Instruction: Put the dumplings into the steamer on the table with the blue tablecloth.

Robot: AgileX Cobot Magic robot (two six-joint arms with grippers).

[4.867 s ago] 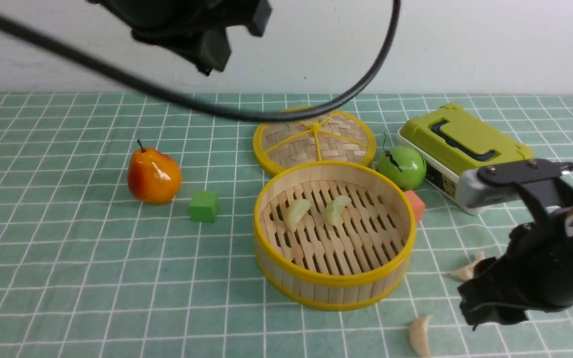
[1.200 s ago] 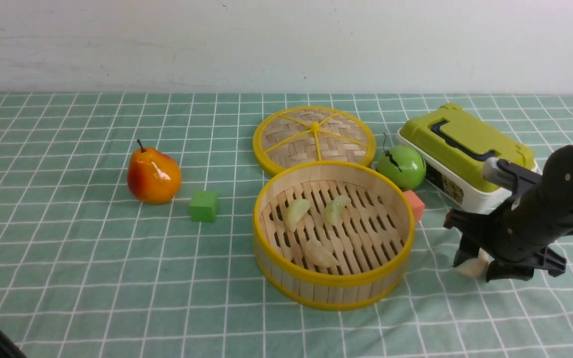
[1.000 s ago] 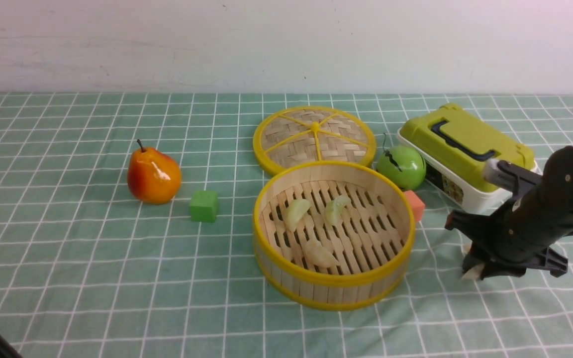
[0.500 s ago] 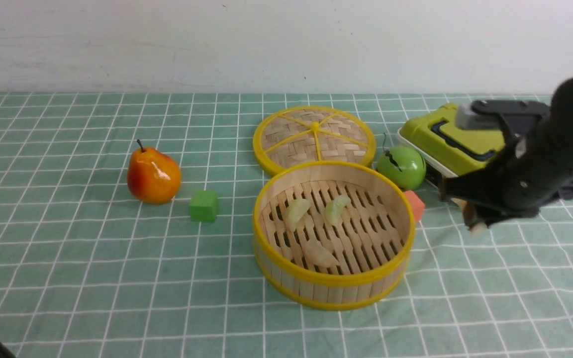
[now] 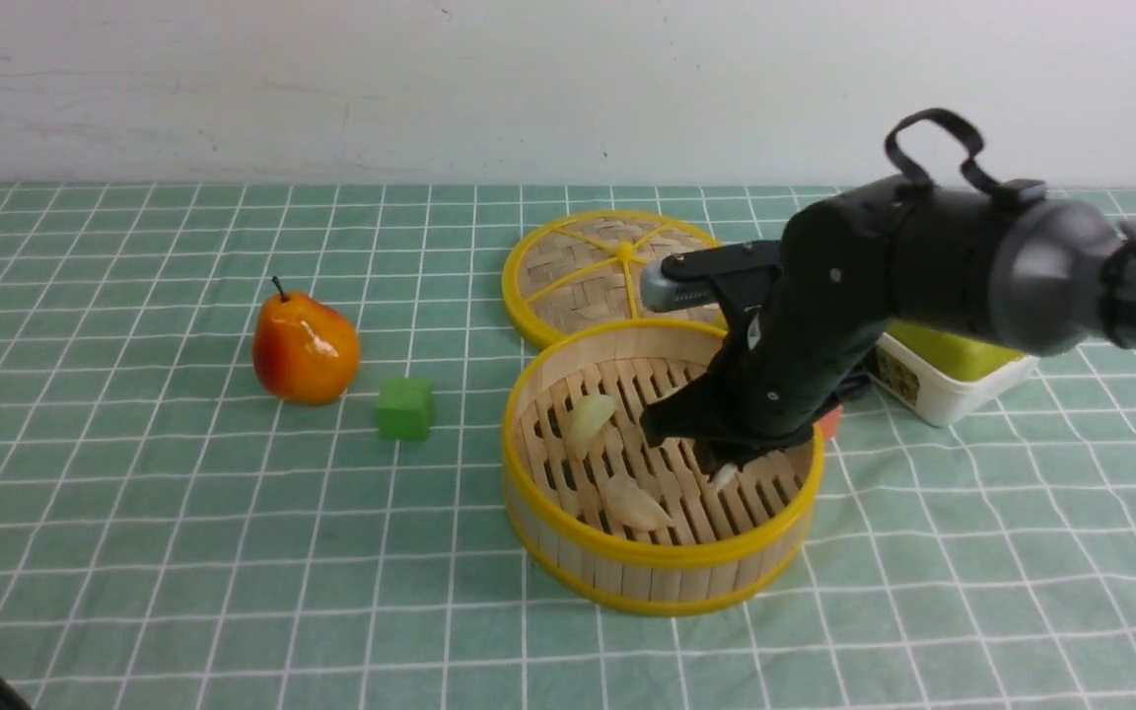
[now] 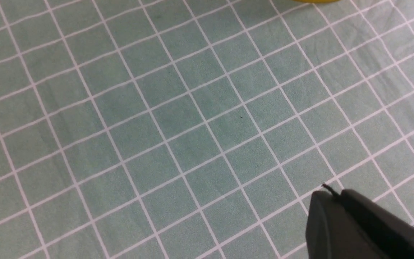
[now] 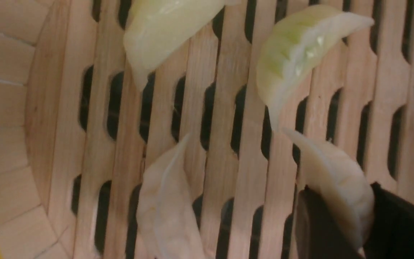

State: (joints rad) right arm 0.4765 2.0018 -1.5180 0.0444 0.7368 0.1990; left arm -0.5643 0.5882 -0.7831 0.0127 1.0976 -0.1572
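Right claw [image 5: 721,463]: clamped on one dumpling [image 7: 332,172], held just above steamer [image 5: 662,570] floor, 4 o'clock of centre.
Left claw [image 6: 331,196]: tips together, over bare cloth [image 6: 192,108].
Loose dumplings, three, lying on steamer slats: front view shows dumpling [image 5: 590,419] at 10 o'clock, dumpling [image 5: 635,503] at 7 o'clock, third hidden behind arm.
Lid [image 5: 578,281]: flat, 12 o'clock of steamer, just beside.
Cube [image 5: 404,408], pear [image 5: 304,347]: 9 o'clock, apart.
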